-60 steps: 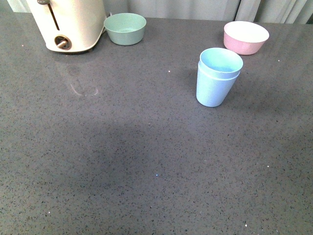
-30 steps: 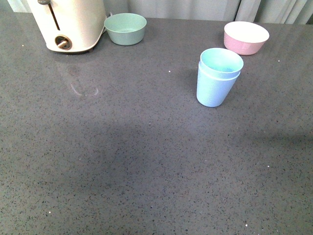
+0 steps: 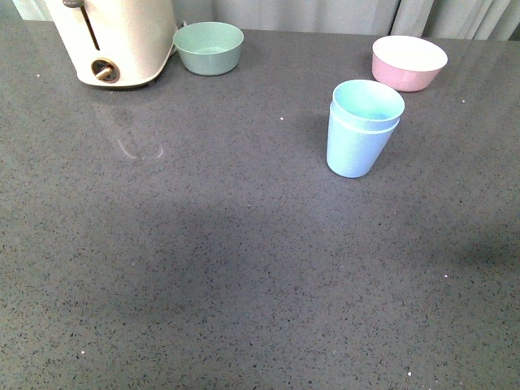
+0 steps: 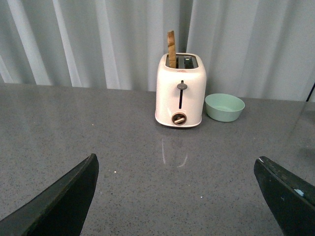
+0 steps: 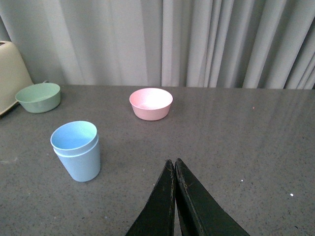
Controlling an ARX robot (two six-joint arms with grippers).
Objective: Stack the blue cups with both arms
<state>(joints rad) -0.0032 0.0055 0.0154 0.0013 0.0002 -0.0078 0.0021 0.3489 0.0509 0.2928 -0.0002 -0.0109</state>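
In the front view, the blue cups (image 3: 362, 130) are seen nested upright on the counter (image 3: 203, 260), near the pink bowl (image 3: 409, 62). In the left wrist view, the left gripper (image 4: 179, 196) is spread wide. In the right wrist view, the right gripper (image 5: 174, 167) is pressed together, empty.

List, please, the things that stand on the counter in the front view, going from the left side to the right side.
Cream toaster → mint green bowl → stacked blue cups, one nested inside the other → pink bowl.
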